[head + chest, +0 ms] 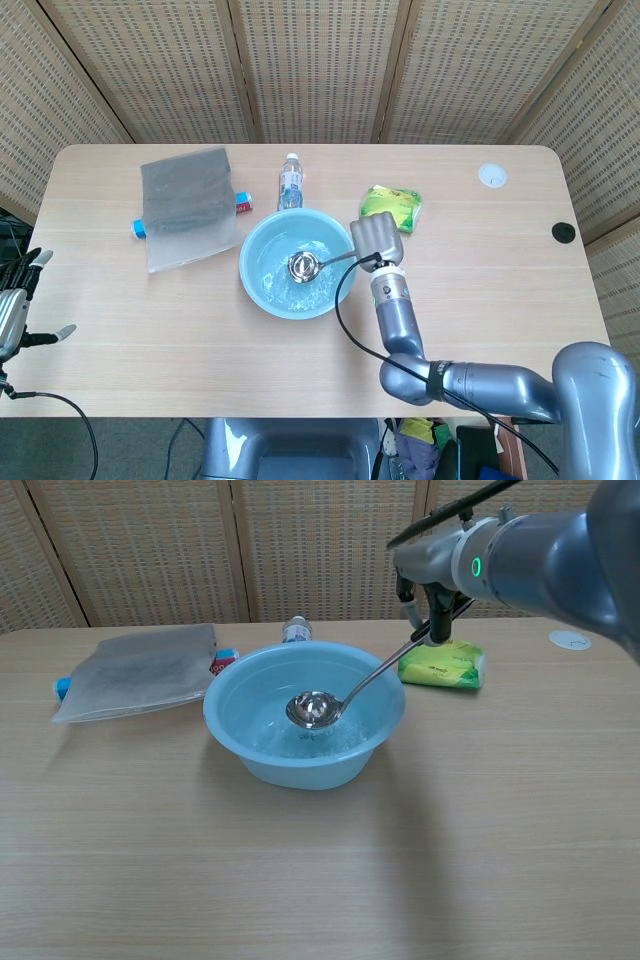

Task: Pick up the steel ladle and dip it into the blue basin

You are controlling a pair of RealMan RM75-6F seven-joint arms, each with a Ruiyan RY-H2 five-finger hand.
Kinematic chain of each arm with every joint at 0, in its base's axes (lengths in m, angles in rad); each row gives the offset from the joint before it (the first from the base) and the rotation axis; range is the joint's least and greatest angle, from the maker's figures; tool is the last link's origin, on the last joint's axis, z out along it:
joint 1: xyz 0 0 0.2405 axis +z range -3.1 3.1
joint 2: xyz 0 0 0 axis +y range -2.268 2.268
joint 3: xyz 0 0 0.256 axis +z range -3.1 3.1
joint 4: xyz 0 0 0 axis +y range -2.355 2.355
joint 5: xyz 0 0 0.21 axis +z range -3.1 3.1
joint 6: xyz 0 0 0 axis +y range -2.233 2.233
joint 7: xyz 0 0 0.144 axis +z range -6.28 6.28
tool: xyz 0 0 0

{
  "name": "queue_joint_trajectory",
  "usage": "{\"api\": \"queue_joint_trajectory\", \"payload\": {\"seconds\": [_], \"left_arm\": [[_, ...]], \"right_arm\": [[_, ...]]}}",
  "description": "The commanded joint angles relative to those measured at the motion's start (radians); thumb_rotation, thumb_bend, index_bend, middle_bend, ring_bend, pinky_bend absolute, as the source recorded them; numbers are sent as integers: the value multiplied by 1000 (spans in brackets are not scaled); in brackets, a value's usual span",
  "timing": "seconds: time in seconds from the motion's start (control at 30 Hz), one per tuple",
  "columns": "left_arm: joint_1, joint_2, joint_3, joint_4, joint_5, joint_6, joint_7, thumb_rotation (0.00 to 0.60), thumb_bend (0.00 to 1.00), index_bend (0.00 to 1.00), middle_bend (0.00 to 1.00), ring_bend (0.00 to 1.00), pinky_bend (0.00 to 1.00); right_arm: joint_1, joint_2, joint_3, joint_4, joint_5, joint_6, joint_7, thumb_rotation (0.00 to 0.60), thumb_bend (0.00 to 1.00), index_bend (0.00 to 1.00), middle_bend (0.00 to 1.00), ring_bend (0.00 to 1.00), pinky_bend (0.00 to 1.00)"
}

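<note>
The table [480, 300] carries everything here, and the basin [262, 290] near its middle serves as the landmark. The right arm [470, 385] rises from the near edge of the table, to the right of the basin, and reaches up toward the basin's right rim. To the left of the basin and a little behind it lies a grey bag [188, 205], flat on the table, with a blue-and-red item poking out from beneath it at both ends. The basin itself is blue, round and upright, with water in the bottom.

The right hand [376, 238] sits just outside the basin's right rim, fingers clenched around the end of the ladle's handle. Behind the basin on the right, close to that hand, lies a green packet [393, 205]. The ladle [303, 265] slants down from the hand over the rim; its steel bowl hangs inside the basin, above the bottom. I cannot tell whether it touches the water.

Directly behind the basin lies a small bottle [290, 182]. Far left of the basin, past the table's edge, the left hand [14, 315] is only partly seen, fingers apart and empty. Far right of the basin are a white disc [491, 176] and a black hole [564, 232].
</note>
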Motion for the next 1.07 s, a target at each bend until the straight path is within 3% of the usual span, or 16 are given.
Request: {"api": "queue_joint_trajectory", "payload": {"seconds": [0.03, 1.07], "left_arm": [[0, 1, 0, 0, 0, 0, -1, 600, 0, 0, 0, 0, 0], [-4, 8, 1, 2, -3, -11, -18, 600, 0, 0, 0, 0, 0]], "right_arm": [[9, 18, 13, -20, 21, 11, 11, 600, 934, 805, 1000, 921, 1000], [122, 118, 37, -147, 168, 134, -10, 600, 934, 805, 1000, 921, 1000]]}}
